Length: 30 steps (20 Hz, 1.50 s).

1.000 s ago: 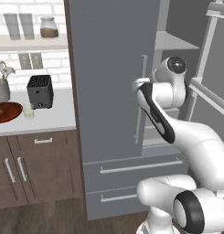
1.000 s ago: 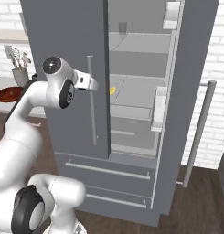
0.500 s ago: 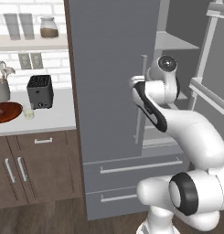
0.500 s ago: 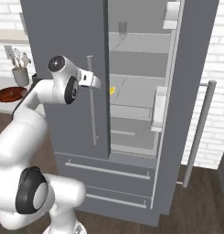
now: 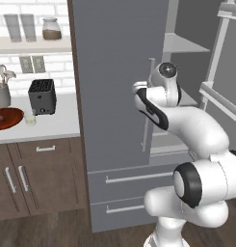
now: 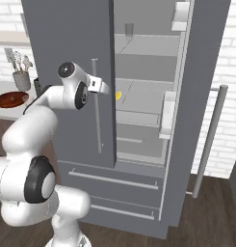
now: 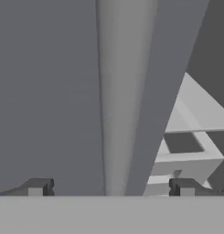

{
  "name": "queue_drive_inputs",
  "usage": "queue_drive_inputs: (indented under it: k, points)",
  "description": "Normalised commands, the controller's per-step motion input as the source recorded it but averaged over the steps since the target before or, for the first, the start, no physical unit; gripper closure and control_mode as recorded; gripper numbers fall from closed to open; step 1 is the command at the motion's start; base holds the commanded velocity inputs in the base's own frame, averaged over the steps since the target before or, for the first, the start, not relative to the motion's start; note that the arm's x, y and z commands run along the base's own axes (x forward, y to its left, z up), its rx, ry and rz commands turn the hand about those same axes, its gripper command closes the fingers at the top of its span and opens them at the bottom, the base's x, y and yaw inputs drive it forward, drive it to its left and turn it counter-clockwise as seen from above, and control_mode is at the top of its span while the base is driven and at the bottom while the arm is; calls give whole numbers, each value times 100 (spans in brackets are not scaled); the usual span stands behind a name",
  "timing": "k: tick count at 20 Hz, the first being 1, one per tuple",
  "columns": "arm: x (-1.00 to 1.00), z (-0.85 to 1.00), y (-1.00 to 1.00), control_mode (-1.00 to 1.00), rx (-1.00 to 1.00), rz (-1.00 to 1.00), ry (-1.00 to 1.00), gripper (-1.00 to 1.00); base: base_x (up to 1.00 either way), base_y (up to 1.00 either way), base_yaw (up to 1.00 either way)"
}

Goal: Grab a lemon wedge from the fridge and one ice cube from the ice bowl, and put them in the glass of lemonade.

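The grey fridge [image 6: 71, 43] has its left door shut and its right door [image 6: 201, 72] swung open. A tiny yellow lemon wedge [image 6: 118, 95] lies on a middle shelf inside. My gripper [image 6: 104, 88] is open and hangs right in front of the left door's slim vertical handle [image 6: 97, 116]. In the hand view that handle [image 7: 115, 91] rises between my spread fingertips [image 7: 38, 187], and my gripper [image 7: 111, 189] holds nothing. On the counter to the left sit the wooden ice bowl [image 5: 6, 118] and the small glass of lemonade [image 5: 29, 119]. The ice cube is hidden from here.
A black toaster [image 5: 42, 96] and a grey cup of utensils [image 5: 1, 94] stand behind the bowl. A shelf above carries two tall glasses [image 5: 20, 26] and a jar [image 5: 52, 29]. The fridge has two drawers [image 6: 114, 181] below its doors. Door bins [image 6: 167, 116] line the open door.
My arm has swung a little, and the hand has drawn closer to the left door's handle. The gripper has stayed open.
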Motion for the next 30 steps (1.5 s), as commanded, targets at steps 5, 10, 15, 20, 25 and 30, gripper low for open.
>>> queue_drive_inputs:
  k: [5,10,15,20,25,30]
  points:
    - [34,-20,-4,-100,0,0,0,-100,0,0,0]
    - [29,-14,-9,-100,0,-1,0,-100,0,0,0]
    - [38,-11,0,-100,0,0,0,-100,0,0,0]
    - [12,-2,0,-100,0,0,1,100,0,0,0]
    - [10,0,0,-100,0,0,0,100,0,0,0]
    - [8,0,9,-100,0,0,0,100,0,0,0]
